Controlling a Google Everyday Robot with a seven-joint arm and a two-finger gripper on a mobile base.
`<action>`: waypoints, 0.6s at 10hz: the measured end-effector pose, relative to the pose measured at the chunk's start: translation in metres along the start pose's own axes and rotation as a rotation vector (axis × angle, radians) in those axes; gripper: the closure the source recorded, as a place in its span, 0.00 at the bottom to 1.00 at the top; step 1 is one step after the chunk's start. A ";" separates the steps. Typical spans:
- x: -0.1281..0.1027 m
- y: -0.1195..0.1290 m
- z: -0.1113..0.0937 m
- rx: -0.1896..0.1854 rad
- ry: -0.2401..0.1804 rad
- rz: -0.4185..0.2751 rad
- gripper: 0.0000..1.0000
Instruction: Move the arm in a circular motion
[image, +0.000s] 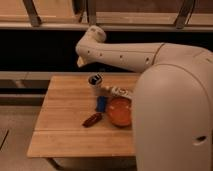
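The arm (125, 56) reaches left over the far side of the table (60, 135). Its gripper (80, 62) hangs above the far edge, up and left of the cup (95, 81); whether it holds anything cannot be told. If the circle dips low, the tip could knock the cup over toward the bowl (120, 112).

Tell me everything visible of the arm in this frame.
The arm is cream-white, smooth-looking, built of thick rounded segments with small dark screw holes. From a bulky segment at the picture's right it reaches leftward, above the wooden table, to a rounded joint. The gripper, a yellowish tip, hangs below that joint above the table's far edge, apparently touching nothing.
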 end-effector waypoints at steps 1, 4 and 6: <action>-0.011 0.031 0.007 -0.039 -0.002 -0.055 0.22; -0.007 0.114 0.018 -0.159 0.019 -0.170 0.22; 0.020 0.145 0.018 -0.218 0.052 -0.181 0.22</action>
